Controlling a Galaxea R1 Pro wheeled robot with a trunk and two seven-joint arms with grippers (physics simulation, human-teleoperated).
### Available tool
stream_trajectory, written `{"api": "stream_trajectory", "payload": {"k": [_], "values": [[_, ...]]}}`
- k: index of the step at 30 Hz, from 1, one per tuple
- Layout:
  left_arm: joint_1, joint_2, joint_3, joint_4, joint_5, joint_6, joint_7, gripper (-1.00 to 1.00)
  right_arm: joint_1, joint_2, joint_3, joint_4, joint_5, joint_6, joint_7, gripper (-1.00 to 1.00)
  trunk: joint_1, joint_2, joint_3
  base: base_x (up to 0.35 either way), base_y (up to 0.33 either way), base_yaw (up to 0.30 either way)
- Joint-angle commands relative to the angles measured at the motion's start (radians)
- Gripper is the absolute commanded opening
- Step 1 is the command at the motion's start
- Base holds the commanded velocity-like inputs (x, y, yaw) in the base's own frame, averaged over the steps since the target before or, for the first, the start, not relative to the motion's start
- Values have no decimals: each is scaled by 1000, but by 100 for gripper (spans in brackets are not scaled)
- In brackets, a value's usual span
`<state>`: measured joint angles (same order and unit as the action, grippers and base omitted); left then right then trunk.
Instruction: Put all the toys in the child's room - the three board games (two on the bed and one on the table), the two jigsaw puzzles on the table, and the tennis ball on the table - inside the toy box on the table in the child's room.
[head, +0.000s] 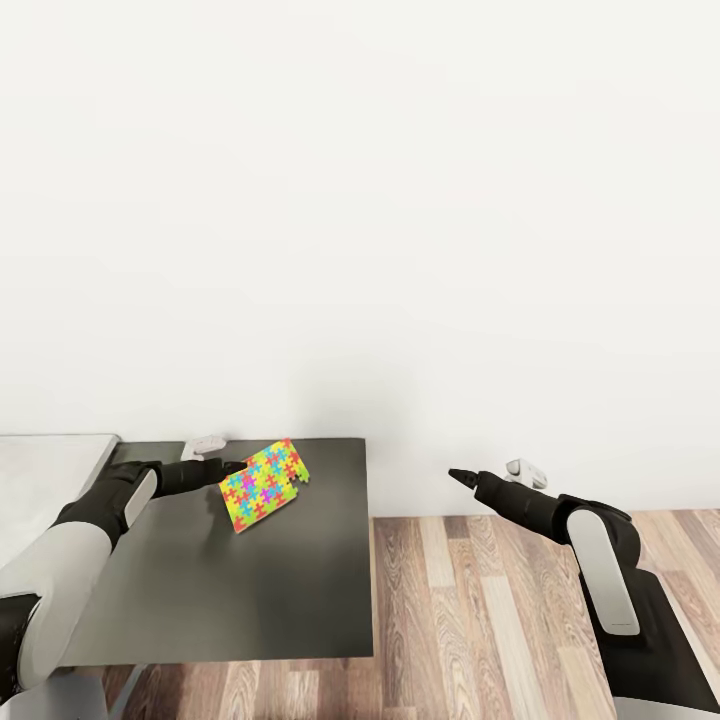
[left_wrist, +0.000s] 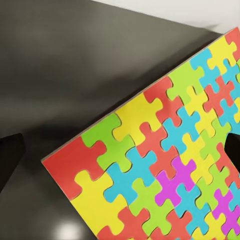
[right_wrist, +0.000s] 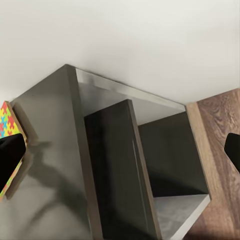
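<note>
We find one jigsaw puzzle (head: 264, 485) tilted up off the dark shelf section (head: 250, 590) of the desk, its near edge right at the tips of our left gripper (head: 226, 468). In the head view the fingers meet the slab's edge, and the slab looks lifted, one corner high and the opposite corner low; we judge it pinched in that gripper, though the contact itself is too small to see plainly. From the left wrist camera the puzzle (left_wrist: 165, 160) lies straight ahead along the fingers, its coloured face turned toward the lens, with the dark shelf top (left_wrist: 60, 75) behind it.

Our right gripper (head: 462, 476) hangs well apart, off the shelf's end and above the wood floor (head: 480, 620); its fingers stand wide open with nothing between them. Its wrist camera looks down on the shelf unit (right_wrist: 120, 165) and catches a sliver of the puzzle (right_wrist: 7, 125) at the far side.

The left arm is plainly the nearer one. The pale desk top (head: 50, 480) lies behind that gripper, toward the arm's own side, so we judge the carry must swing that way.
</note>
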<state>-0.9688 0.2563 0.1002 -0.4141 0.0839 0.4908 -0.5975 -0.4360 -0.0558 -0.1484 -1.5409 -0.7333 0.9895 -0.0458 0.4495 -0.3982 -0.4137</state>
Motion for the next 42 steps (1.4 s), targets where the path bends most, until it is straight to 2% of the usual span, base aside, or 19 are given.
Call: {"api": "stream_trajectory", "payload": {"k": [1, 12, 27, 34, 42], "values": [[-1, 0, 3, 0, 8, 9, -1, 100, -1, 0, -1, -1, -6, 5, -5, 100, 1, -2, -2, 0, 0, 0], [-1, -1, 2, 0, 8, 9, -1, 100, -1, -1, 0, -2, -6, 5, -5, 100, 1, -2, -3, 0, 0, 0], [-1, 0, 3, 0, 8, 9, -1, 100, -1, 1, 0, -2, -6, 5, -5, 100, 1, -2, -18, 0, -2, 0], [-1, -1, 2, 0, 8, 9, -1, 100, -1, 1, 0, -2, -6, 5, -5, 100, 1, -2, -19, 0, -176, 0], [-1, 0, 3, 0, 8, 9, -1, 100, -1, 1, 0, -2, -6, 5, -5, 100, 1, -2, -19, 0, -26, 0]]}}
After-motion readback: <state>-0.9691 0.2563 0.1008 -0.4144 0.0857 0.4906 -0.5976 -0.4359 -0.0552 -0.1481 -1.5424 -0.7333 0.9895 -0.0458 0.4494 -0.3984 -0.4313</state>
